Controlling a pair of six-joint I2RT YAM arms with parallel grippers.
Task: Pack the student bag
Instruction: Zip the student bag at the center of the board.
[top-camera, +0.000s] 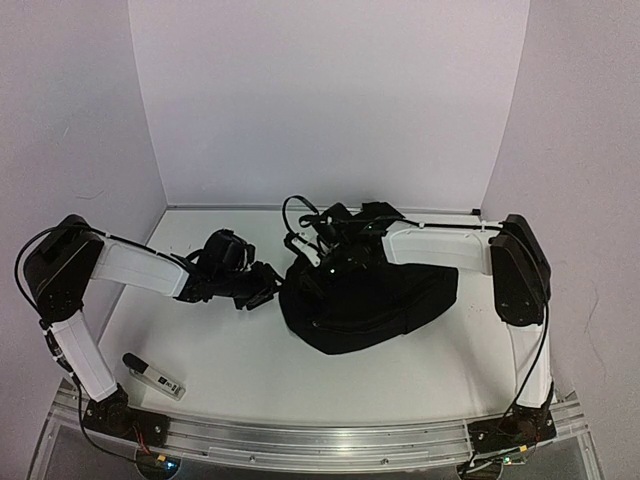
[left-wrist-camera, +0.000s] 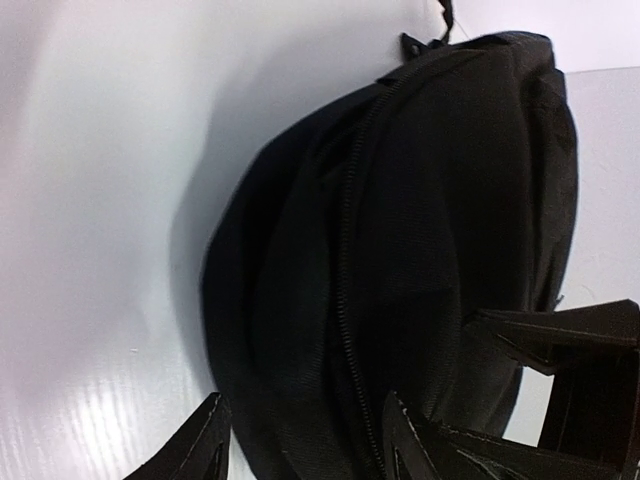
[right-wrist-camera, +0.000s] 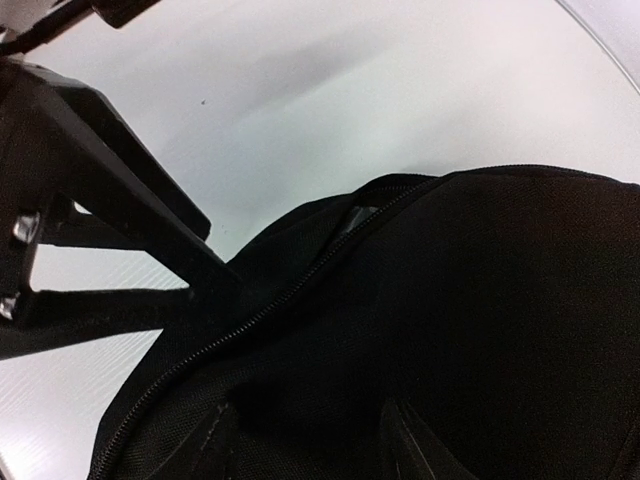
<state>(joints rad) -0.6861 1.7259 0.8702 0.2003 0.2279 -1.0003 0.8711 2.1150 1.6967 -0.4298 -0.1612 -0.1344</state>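
Black fabric is filling most of what both wrist cameras are seeing. The student bag (top-camera: 370, 305) is lying flat just right of the middle of the table (top-camera: 230, 370), its long axis running left to right and tilting a little toward the far right corner.

The left gripper (top-camera: 262, 292) is sitting at the bag's left end, pointing along that axis. The right gripper (top-camera: 325, 250) is reaching in over the far edge of that same end, so the two are crowding one spot. I am judging the left one to be better lined up with the zipper (left-wrist-camera: 350, 250), which is running lengthwise away from it, just inside one finger.

The left gripper's fingers (left-wrist-camera: 212, 440) are standing apart, straddling the zippered ridge, and nothing is looking pinched. The right gripper's fingers are showing black on black against the cloth, so I cannot tell whether they are grasping or free.

The bag's mouth and inside are staying hidden. A grey sliver is showing beside the zipper in the right wrist view, but whether that is a gap is hard to make out. A small white-and-black object (top-camera: 152, 376) is lying by the near left corner, too small to name.
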